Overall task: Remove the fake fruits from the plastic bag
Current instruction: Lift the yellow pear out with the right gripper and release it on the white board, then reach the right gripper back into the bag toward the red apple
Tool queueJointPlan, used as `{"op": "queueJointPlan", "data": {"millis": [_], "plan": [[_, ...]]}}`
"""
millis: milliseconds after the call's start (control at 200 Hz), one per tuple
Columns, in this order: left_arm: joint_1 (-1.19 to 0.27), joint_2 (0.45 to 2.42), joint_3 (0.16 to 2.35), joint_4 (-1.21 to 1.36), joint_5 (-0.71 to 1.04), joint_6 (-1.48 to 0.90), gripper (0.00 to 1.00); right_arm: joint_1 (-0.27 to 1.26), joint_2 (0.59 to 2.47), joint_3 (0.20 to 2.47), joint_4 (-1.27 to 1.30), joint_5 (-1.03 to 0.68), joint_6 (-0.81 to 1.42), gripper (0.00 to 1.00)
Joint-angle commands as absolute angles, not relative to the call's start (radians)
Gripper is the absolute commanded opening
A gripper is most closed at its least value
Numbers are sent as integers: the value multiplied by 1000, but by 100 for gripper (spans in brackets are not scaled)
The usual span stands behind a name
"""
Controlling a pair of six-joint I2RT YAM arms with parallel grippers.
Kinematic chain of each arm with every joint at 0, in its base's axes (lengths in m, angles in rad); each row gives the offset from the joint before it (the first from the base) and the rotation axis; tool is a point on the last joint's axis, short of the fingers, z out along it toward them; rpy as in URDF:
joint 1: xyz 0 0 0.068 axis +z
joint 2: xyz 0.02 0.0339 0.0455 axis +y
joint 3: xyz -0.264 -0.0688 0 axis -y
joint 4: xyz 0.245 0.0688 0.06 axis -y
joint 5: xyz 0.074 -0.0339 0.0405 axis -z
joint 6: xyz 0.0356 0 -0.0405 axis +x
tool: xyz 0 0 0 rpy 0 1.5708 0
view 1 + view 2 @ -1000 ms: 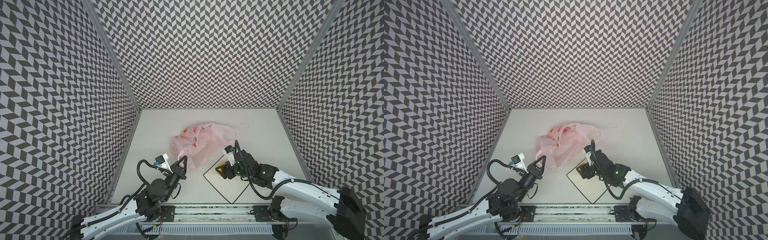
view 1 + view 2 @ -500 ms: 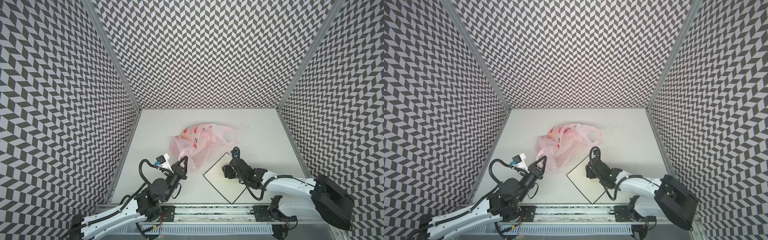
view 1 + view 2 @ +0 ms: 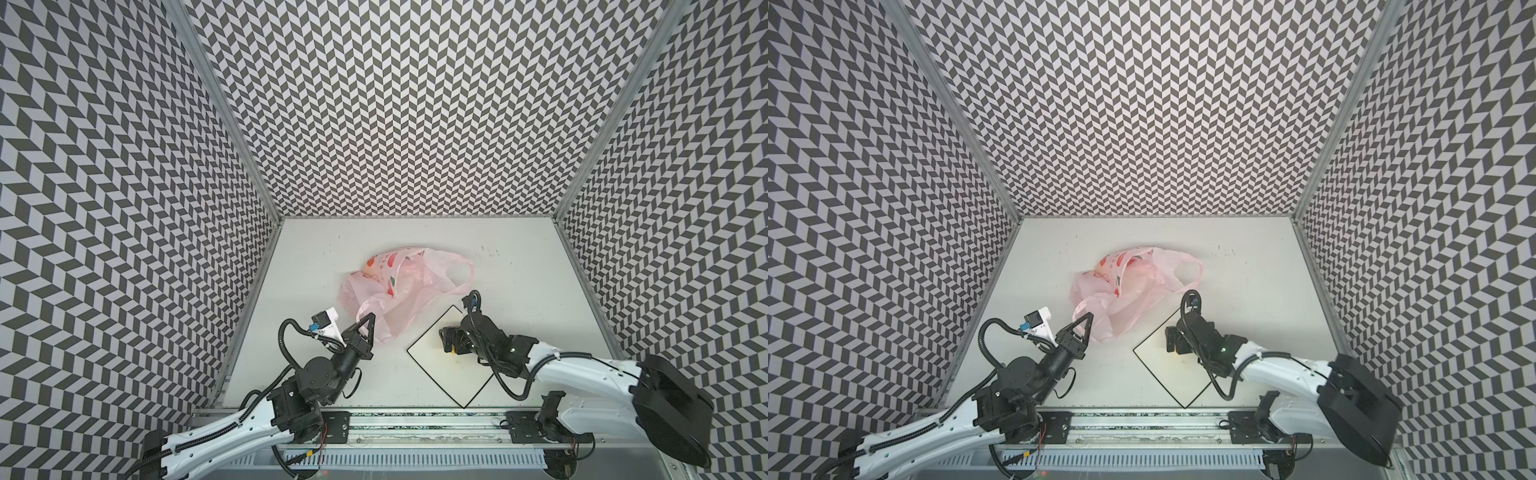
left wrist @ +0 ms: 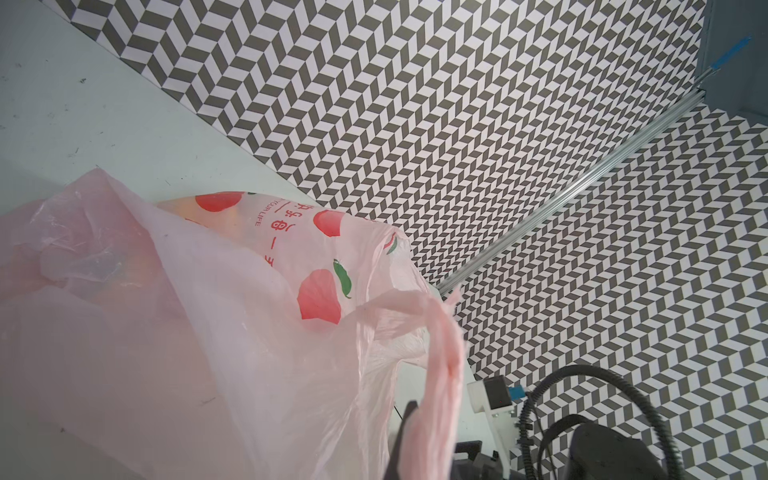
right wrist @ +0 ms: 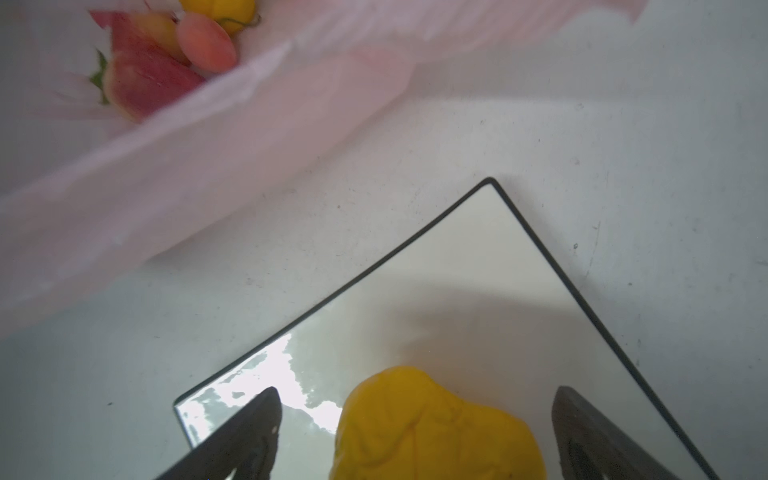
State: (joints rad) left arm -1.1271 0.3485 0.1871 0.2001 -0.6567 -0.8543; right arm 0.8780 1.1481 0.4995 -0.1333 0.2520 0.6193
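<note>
Right pincer (image 3: 451,340) dropped and spread wide, so the yellow fruit (image 5: 432,428) sits loose on the plate (image 5: 498,266) and could roll if bumped. Left pincer (image 3: 369,320) pinches the plastic bag (image 3: 399,286), other fruits (image 5: 145,79) inside.

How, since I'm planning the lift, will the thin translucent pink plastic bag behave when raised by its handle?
Probably floppy: the thin translucent pink plastic bag lies crumpled and its loop handle drapes limp from the shut left hand. Likely light, yet the small glossy toy fruits inside may slide and shift the load.
</note>
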Motion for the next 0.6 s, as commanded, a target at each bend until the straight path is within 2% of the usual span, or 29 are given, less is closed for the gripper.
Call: {"op": "queueJointPlan", "data": {"millis": [0,180,290,391,596], "plan": [[-1126,338,200,186,-670,-867,0,873,989,518,-208,238,571,100],[-1126,328,209,165,-700,-878,0,873,728,505,-95,144,452,94],[-1126,331,223,151,-703,-870,0,872,685,502,66,67,395,87],[-1125,340,229,152,-696,-872,0,873,807,554,156,36,375,81],[-1126,350,248,145,-686,-874,0,873,1276,818,112,-57,386,67]]}}
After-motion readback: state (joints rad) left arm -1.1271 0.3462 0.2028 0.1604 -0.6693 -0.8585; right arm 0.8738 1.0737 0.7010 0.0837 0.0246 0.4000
